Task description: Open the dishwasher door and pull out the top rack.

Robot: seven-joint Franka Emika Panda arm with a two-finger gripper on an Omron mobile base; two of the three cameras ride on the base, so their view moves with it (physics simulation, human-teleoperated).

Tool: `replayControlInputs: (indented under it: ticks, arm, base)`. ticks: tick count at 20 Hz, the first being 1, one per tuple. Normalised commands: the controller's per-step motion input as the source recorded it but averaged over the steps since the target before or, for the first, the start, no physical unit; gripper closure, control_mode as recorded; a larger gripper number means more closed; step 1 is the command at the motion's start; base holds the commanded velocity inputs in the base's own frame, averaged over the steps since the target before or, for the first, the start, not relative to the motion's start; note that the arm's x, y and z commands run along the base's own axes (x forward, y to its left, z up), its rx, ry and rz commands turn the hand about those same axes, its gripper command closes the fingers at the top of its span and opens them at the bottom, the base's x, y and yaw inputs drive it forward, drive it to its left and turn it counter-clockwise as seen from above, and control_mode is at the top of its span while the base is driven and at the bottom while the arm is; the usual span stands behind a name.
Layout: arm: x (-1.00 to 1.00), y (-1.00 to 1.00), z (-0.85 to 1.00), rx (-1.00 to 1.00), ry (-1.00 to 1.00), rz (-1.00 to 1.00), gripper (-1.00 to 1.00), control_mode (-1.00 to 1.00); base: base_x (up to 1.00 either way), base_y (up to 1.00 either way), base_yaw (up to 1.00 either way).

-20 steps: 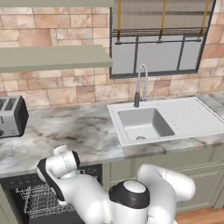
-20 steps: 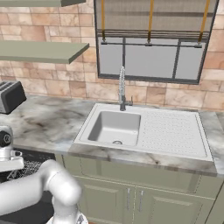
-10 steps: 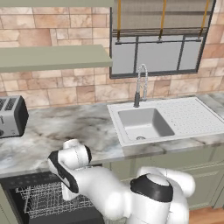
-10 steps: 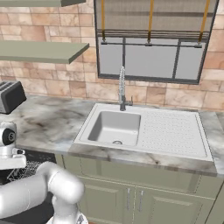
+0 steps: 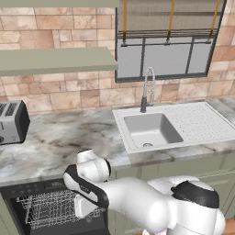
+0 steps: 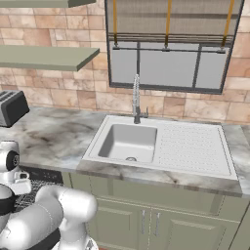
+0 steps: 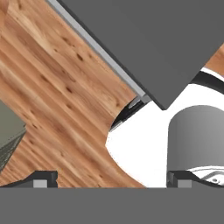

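**Dishwasher open, rack half behind our arm**

We take the sink (image 5: 153,130) as our landmark. Below the counter and well to its left, the dishwasher stands open, and in the left base view we see the top rack (image 5: 50,209) as a pale wire grid inside the dark cavity. Its right end is hidden behind our own arm, so we cannot tell where it ends or how far it reaches forward. A black control strip (image 5: 30,188) with tiny light marks runs just above the rack, under the counter edge.

In the right base view, only a sliver of that wire grid (image 6: 30,197) shows, low and far left of the sink, between parts of our arm.

In the hand view, the dishwasher door (image 7: 153,43) is a flat dark panel lying over the wooden floor (image 7: 52,109), cut off by the frame at the top and right, with a thin light edge along its lower left side.

The gripper (image 7: 110,179) shows only two dark fingertips at the bottom corners, set wide apart with nothing between them.

The toaster (image 5: 13,122) sits on the counter far left of the sink, cut off by the frame.
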Motion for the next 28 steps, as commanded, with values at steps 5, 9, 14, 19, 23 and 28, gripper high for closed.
replayControlInputs:
  ticks: [5, 9, 14, 19, 23, 28]
  arm:
    - [0.00, 0.00, 0.00, 0.00, 0.01, 0.00, -1.00, 1.00]
    - [0.00, 0.00, 0.00, 0.00, 0.00, 0.00, -1.00, 1.00]
    - [0.00, 0.00, 0.00, 0.00, 0.00, 0.00, -1.00, 1.00]
    - [0.00, 0.00, 0.00, 0.00, 0.00, 0.00, -1.00, 1.00]
    - [0.00, 0.00, 0.00, 0.00, 0.00, 0.00, -1.00, 1.00]
    - [0.00, 0.00, 0.00, 0.00, 0.00, 0.00, -1.00, 1.00]
  base:
    - [-0.08, -0.02, -0.02]
    - [-0.57, -0.35, -0.17]
    - [-0.74, -0.31, -0.23]
    - [-0.68, -0.06, -0.21]
    - [-0.66, 0.08, -0.11]
    - [-0.72, 0.26, -0.04]
